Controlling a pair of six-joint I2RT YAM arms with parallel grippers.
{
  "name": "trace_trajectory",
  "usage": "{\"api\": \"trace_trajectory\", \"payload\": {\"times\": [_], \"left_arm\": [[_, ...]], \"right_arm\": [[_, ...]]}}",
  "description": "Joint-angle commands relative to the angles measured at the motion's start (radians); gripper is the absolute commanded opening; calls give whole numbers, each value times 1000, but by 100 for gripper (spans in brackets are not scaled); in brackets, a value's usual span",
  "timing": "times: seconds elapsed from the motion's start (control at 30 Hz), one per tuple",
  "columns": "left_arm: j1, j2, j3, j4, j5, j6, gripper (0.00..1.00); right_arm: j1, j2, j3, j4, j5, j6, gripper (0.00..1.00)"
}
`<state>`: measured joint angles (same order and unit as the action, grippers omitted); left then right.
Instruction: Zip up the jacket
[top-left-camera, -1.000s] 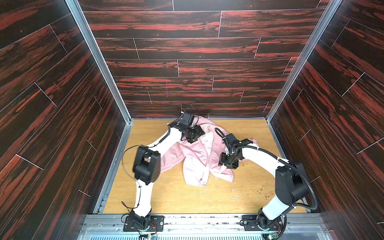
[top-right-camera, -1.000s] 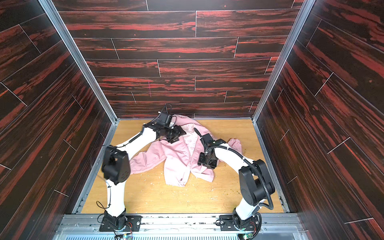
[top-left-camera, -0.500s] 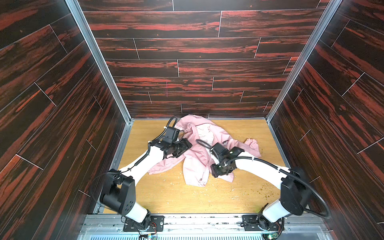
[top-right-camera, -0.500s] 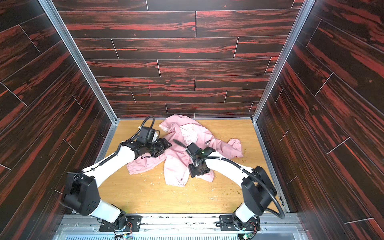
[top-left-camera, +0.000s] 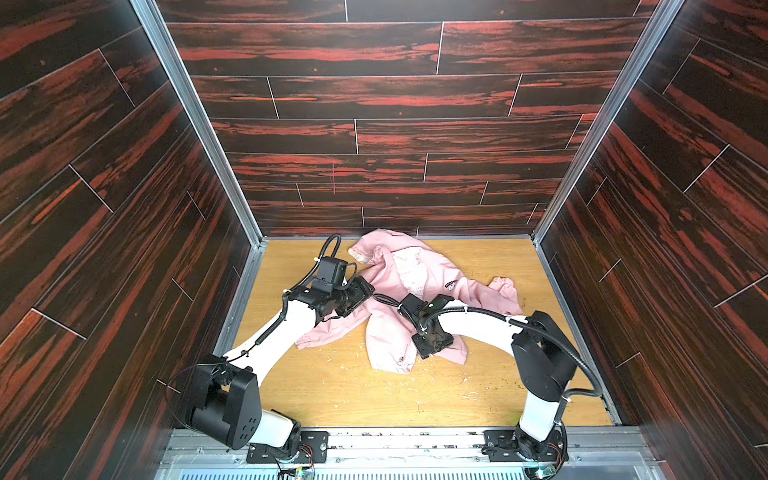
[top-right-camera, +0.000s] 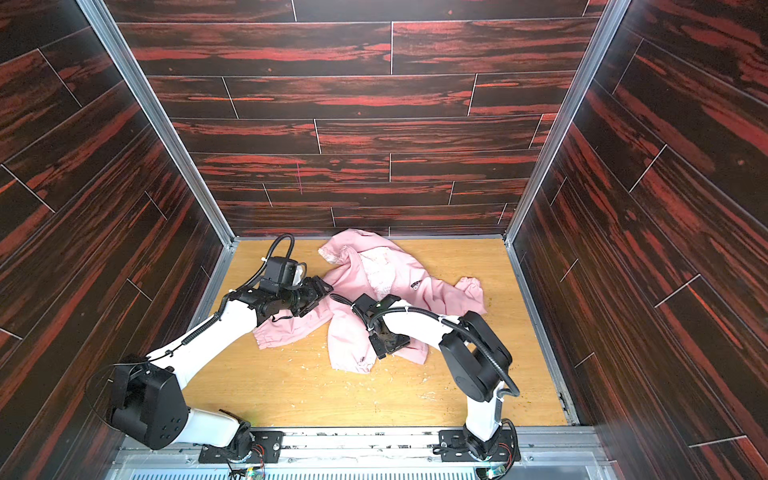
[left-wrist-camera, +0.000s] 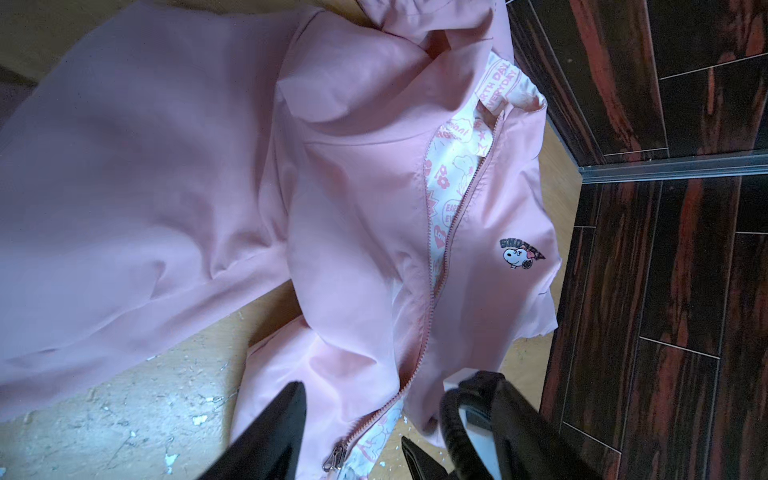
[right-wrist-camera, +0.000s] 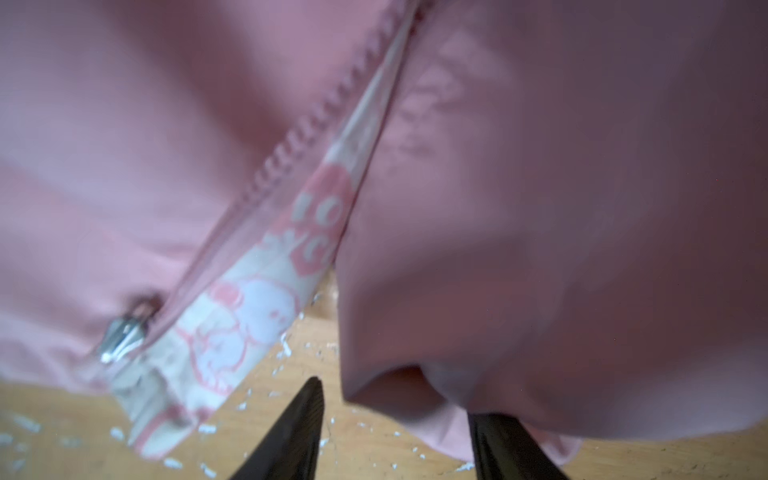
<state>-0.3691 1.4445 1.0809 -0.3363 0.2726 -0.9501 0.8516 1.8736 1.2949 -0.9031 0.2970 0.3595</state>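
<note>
Wooden tabletop, one pink jacket, left end effector spread, right end effector spread

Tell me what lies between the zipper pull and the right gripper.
In the right wrist view, the jacket's white printed lining and bare flecked table separate the zipper pull from the right gripper.

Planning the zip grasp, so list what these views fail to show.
- Silver metal zipper slider: blurred in right wrist view, too small in both top views.
- Right gripper: light-pink thin-fabric jacket hem covers one jaw in right wrist view; its wrist hides the jaws in both top views.
</note>
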Motion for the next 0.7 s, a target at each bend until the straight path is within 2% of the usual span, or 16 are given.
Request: {"api": "trace_trajectory", "payload": {"times": [0.0,0.17,0.33,0.43,0.53,0.67], "left_arm": [[7,-42,-9,-12,-1,1,73],[17,-46,-6,-22,7,6,73],[29,-29,15,-23,47,18,74],[32,-11,44,-24,70,34,75],[35,16,77,-25,93,45,75],[36,63,122,-26,127,54,76]], "right_arm": [[-7,74,30,-22,36,9,45],[-45,66,68,-45,-24,44,2],[-70,-74,94,-75,-156,76,0],[-105,-175,92,-76,-324,78,0],[-151,-263,82,-45,-550,81,0],[-180,-302,72,-6,-835,102,0]]}}
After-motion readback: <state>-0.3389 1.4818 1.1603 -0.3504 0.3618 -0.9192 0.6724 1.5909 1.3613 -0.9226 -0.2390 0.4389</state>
